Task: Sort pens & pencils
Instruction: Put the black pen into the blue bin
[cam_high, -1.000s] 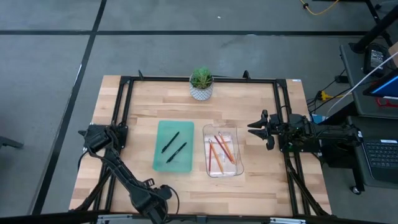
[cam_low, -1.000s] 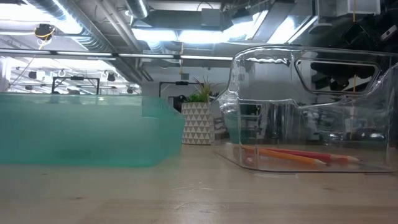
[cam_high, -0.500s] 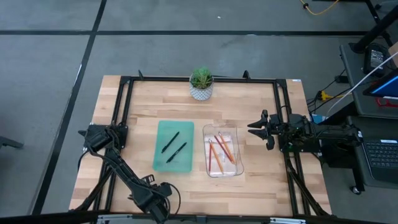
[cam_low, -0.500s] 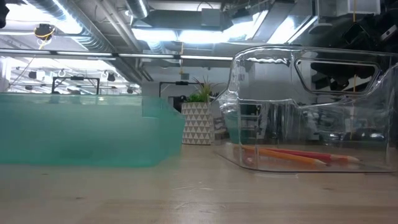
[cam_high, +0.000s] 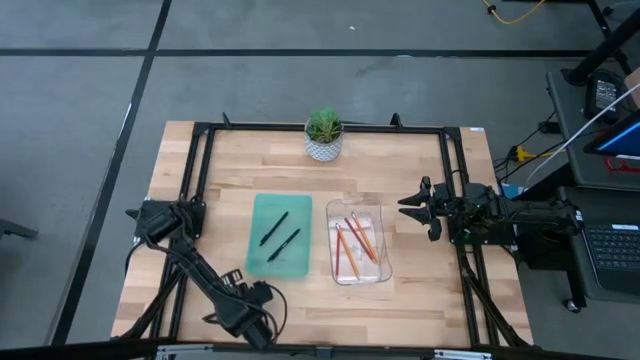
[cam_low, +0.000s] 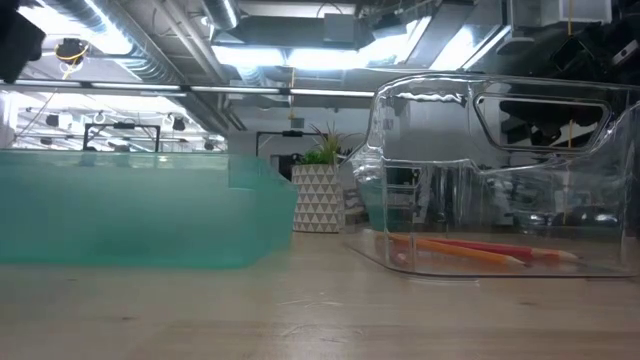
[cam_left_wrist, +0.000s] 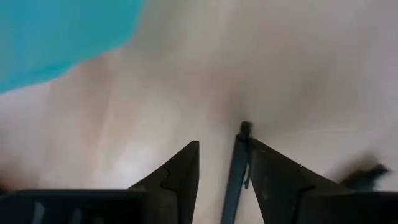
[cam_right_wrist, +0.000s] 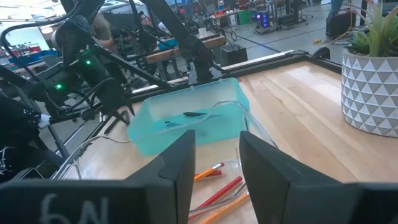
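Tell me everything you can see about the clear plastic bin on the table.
The clear bin is a see-through plastic box with rounded corners and tall walls with a handle cutout near the rim. It sits upright on the wooden table, just right of the teal tray with a narrow gap between them. Four orange and red pencils lie flat on its floor. Neither gripper touches it; the right gripper hangs beside it.
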